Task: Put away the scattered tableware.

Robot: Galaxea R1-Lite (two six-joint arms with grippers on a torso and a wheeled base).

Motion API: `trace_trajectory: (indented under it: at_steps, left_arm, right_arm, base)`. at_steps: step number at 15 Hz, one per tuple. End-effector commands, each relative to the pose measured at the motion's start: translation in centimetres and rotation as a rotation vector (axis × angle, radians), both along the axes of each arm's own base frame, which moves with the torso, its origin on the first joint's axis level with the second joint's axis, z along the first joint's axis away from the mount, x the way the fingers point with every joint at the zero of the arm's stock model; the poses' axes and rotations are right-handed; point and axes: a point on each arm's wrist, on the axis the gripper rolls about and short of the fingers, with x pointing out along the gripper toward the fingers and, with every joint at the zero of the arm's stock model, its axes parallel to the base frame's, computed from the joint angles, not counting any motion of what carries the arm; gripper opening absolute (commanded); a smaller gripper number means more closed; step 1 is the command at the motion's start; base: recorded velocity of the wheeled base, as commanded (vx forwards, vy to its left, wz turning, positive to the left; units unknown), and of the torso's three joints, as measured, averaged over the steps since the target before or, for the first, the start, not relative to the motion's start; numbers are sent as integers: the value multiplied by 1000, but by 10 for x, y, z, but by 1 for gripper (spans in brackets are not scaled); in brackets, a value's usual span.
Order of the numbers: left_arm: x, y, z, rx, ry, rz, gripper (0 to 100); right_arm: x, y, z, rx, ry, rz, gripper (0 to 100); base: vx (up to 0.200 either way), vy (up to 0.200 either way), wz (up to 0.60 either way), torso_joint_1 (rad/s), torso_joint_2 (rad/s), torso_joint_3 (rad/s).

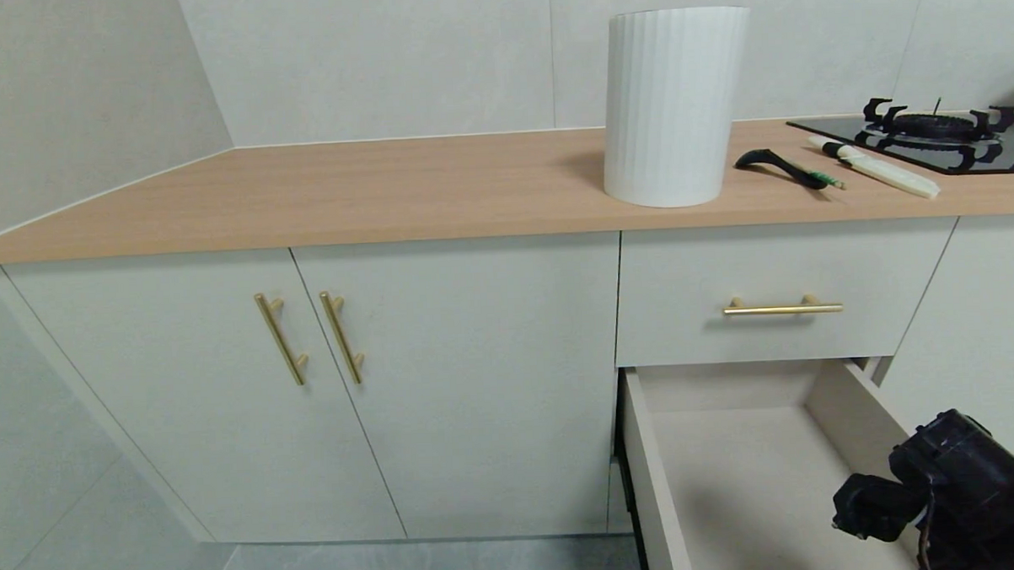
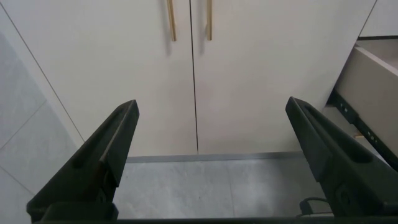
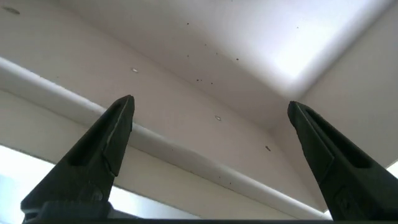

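Kitchen run, as seen from above counter height.

1. Wooden countertop [image 1: 369, 193], running the width of the units.
2. White ribbed container [image 1: 674, 106], upright on the countertop, above the closed drawer [image 1: 776, 263].
3. Black utensil [image 1: 777, 164], lying flat just to the right of the container; its handle end is striped green.
4. Cream utensil [image 1: 878, 169], lying flat just beside the black one and apart from it, with its far end near the edge of the hob [image 1: 932, 143].
5. Two cabinet doors [image 1: 443, 388] under the left stretch of counter, both shut, each with a brass bar handle [image 1: 281, 339].
6. Closed drawer, with a brass handle across its front.
7. Open drawer [image 1: 648, 474] directly beneath it, pulled out, with its pale floor bare.
8. Right gripper [image 3: 209, 102], low over the open drawer's right side; fingers spread wide with nothing between them, facing an inner corner of the drawer.
9. Left gripper [image 2: 211, 102], low in front of the cabinet doors, above the grey floor tiles [image 2: 205, 186]; fingers spread wide, holding nothing.
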Motion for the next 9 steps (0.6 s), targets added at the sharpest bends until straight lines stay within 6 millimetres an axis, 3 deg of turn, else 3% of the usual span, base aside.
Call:
trace_trajectory:
  at_steps: [1, 4, 9]
  left_arm:
    - [0, 0, 0, 0, 2, 0, 100]
    - [0, 0, 0, 0, 2, 0, 100]
    - [0, 0, 0, 0, 0, 0, 100]
  right_arm:
    - [11, 3, 10, 30, -55, -24, 100]
    - [36, 3, 42, 171, -182, -265, 100]
    - [39, -7, 72, 262, -335, -351, 100]
  base:
    - [0, 0, 0, 0, 0, 0]
    - [0, 0, 0, 0, 0, 0]
    - [0, 0, 0, 0, 0, 0]
